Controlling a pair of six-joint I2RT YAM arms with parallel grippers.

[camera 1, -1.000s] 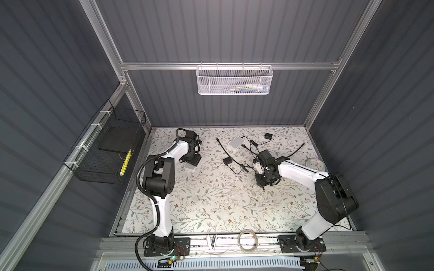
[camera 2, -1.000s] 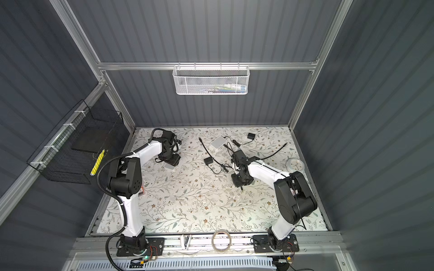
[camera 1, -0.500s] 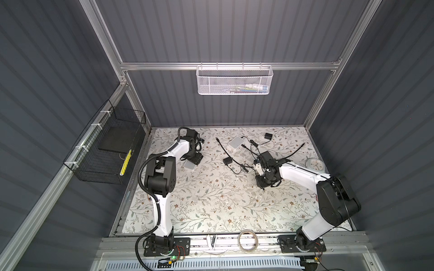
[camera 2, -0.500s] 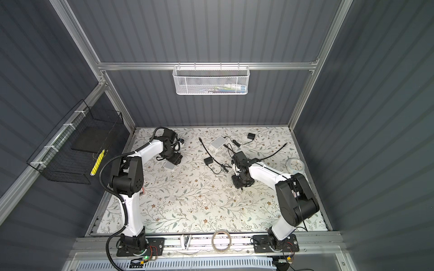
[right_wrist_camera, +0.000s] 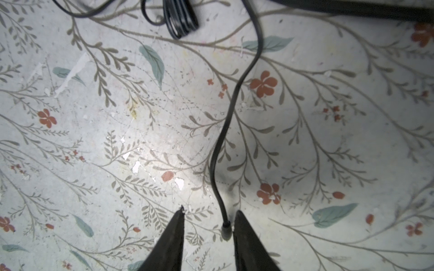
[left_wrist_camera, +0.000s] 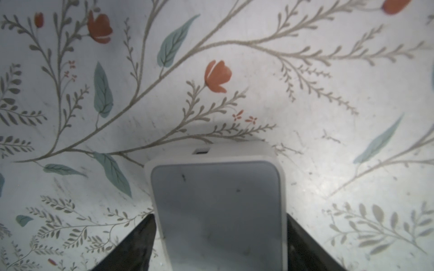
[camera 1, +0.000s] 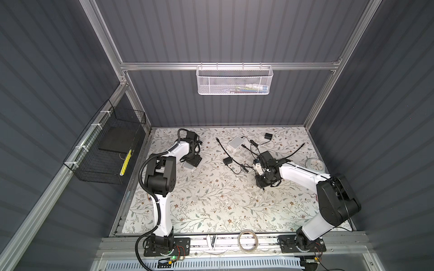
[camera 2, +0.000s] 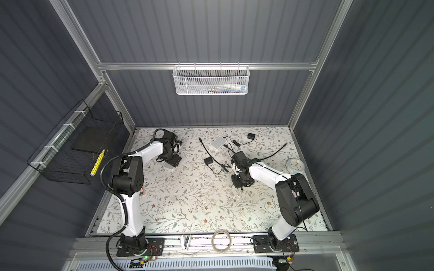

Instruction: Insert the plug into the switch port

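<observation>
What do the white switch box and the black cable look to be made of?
White switch box: likely moulded plastic, matte grey top panel inside a smooth rounded white rim. Black cable: seemingly rubber or PVC sheath, smooth with slight sheen, bending in loose curves.

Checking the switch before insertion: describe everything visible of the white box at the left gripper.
The white box is a flat, plastic-looking case with rounded corners and a matte grey top. One rectangular port, empty, opens in the edge facing away from the left gripper. It seems to lie on the floral table; the dark fingers flank two sides, contact unclear.
</observation>
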